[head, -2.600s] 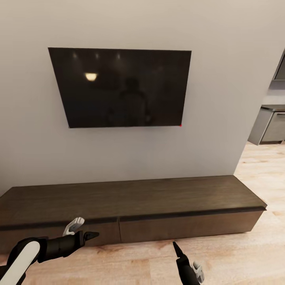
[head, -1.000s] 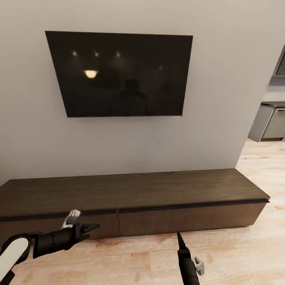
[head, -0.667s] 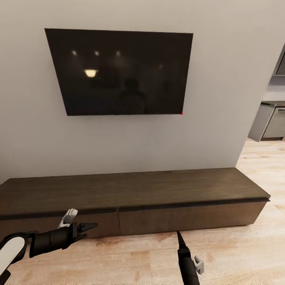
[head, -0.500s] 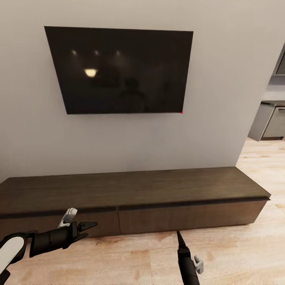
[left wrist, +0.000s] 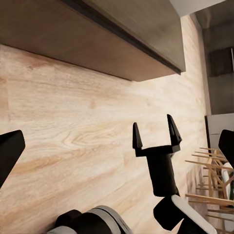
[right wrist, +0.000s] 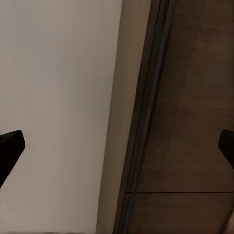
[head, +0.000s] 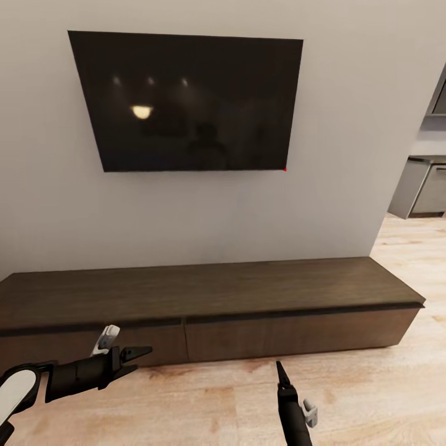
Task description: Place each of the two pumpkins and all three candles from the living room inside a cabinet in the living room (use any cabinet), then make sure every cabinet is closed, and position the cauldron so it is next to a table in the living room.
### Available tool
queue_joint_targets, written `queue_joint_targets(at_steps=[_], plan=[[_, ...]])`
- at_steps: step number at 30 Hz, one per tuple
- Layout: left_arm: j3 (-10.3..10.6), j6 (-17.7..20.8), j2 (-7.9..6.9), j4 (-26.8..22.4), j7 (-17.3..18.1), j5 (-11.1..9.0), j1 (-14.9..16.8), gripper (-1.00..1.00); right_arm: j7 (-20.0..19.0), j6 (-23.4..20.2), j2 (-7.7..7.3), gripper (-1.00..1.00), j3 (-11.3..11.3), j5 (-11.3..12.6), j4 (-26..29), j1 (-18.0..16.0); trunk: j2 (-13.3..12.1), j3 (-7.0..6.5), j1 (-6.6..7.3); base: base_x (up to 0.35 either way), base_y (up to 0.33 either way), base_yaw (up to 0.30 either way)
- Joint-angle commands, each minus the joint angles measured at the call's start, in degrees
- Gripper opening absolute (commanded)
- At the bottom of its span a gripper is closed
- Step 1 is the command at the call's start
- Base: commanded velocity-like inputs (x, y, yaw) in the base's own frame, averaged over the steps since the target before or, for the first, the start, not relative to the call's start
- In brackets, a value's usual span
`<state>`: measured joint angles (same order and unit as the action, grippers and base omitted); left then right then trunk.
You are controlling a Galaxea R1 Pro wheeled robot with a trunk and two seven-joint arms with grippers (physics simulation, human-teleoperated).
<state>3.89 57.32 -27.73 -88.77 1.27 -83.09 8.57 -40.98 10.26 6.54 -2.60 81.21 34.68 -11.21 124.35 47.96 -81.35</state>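
Cabinet [head: 210,303]: long, low, dark-brown, across lower half of head view, under wall TV [head: 186,102]. Two flat fronts w/ seam approx lower centre; both look flush, i.e. shut. No handles visible. Pumpkins, candles, cauldron, table nowhere among things seen here.

Handling guess: rigid wood, heavy, not for lifting. Fronts smooth, nothing to pinch; prob. best taken at dark recessed gap under top edge, or at seam between fronts, then pulled straight out. Likely slides stiffly; fingertip could slip off the smooth face.

Left claw [head: 141,354], lower left of head view: pointing right, parallel to cabinet front, just before left front, apparently not touching. Fingers apart, nothing between. Left wrist view agrees: dark tips at both frame edges, wide gap, plank floor [left wrist: 73,122] and cabinet front and top beyond.

Right claw [head: 280,371], bottom centre-right of head view: pointing up at right front, short of it, above floor. Seen edge-on there as one thin spike, so spread unclear from that angle. Right wrist view: tips at far left and right edges, so spread wide, empty; wall and cabinet top ahead. Same claw in left wrist view [left wrist: 154,132]: two prongs apart, holding nothing.

Grey kitchen units [head: 427,192] at right edge.
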Motion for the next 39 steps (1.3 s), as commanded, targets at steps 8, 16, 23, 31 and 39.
queue_joint_targets(at_steps=[8, 16, 23, 31, 39], plan=[[0.36, 0.09, 0.04, 0.03, 0.13, 0.04, 0.04, 1.0, -1.11, 0.07, -0.03, 1.0, -0.3, 0.3, -0.18, -0.04, 3.25, 1.5, -1.75, 0.0, 0.0, 0.0], [0.33, 0.12, -0.03, 0.08, 0.13, -0.09, 0.04, 1.0, -1.54, -3.08, -0.1, 1.0, -0.29, 0.43, -0.22, -0.04, 6.46, 2.93, -3.51, 0.0, 0.0, 0.0], [0.33, 0.1, -0.07, 0.08, 0.13, -0.94, 0.03, 1.0, -1.48, -3.54, -0.09, 1.0, -0.22, 0.4, -0.22, -0.04, 9.26, 4.19, -5.05, 0.0, 0.0, 0.0], [0.32, 0.08, -0.13, 0.08, 0.13, -1.02, 0.04, 1.0, -1.47, -3.58, -0.04, 1.0, -0.22, 0.27, -0.25, -0.04, 12.47, 5.62, -6.8, 0.0, 0.0, 0.0], [0.32, 0.1, -0.13, 0.09, 0.13, -1.02, 0.04, 1.0, -1.47, -3.58, -0.04, 1.0, -0.2, 0.26, -0.31, -0.04, 15.68, 7.06, -8.56, 0.0, 0.0, 0.0]])
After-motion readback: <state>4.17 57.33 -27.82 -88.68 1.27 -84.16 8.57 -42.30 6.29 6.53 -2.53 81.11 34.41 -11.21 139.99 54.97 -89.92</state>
